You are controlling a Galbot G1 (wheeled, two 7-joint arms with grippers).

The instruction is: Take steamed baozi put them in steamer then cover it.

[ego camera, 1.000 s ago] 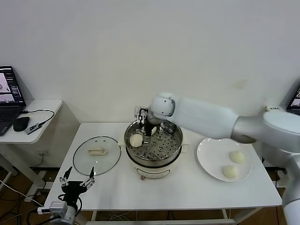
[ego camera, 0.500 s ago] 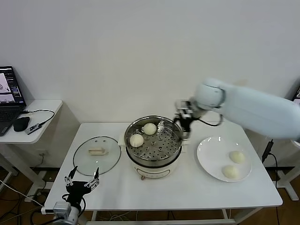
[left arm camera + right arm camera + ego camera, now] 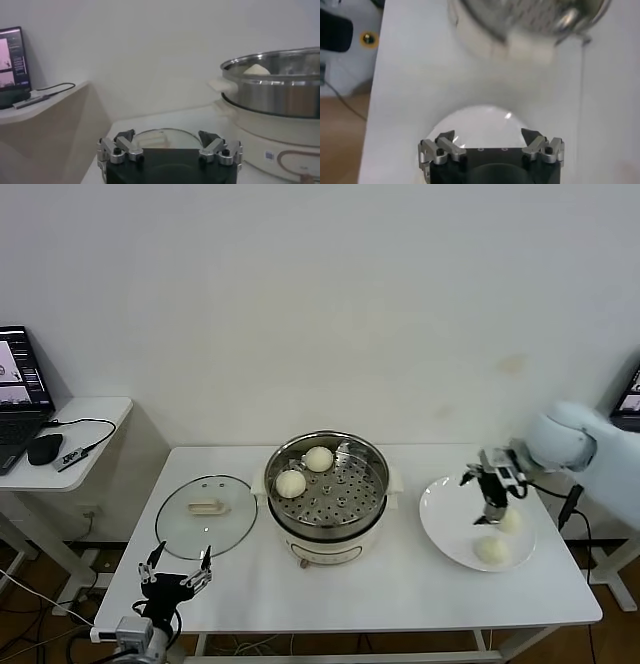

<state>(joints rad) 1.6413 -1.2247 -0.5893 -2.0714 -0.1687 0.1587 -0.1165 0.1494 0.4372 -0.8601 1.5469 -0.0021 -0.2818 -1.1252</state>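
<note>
Inside the steamer (image 3: 327, 496), two buns (image 3: 304, 471) sit at the tray's far-left rim; two more buns (image 3: 499, 536) lie on the plate (image 3: 445, 524). Right gripper (image 3: 493, 504), fingers apart, hovers over the plate. Lid (image 3: 206, 515) flat, left. Left gripper (image 3: 174, 581) open at table edge, arm cut off.

we see two baozi (image 3: 304, 470) in steamer (image 3: 327, 496) | two on plate (image 3: 445, 529) | cover (image 3: 206, 513) flat on surface (image 3: 400, 589) | right tool (image 3: 492, 506) over plate, spread | left tool (image 3: 176, 572) at near edge, spread
</note>
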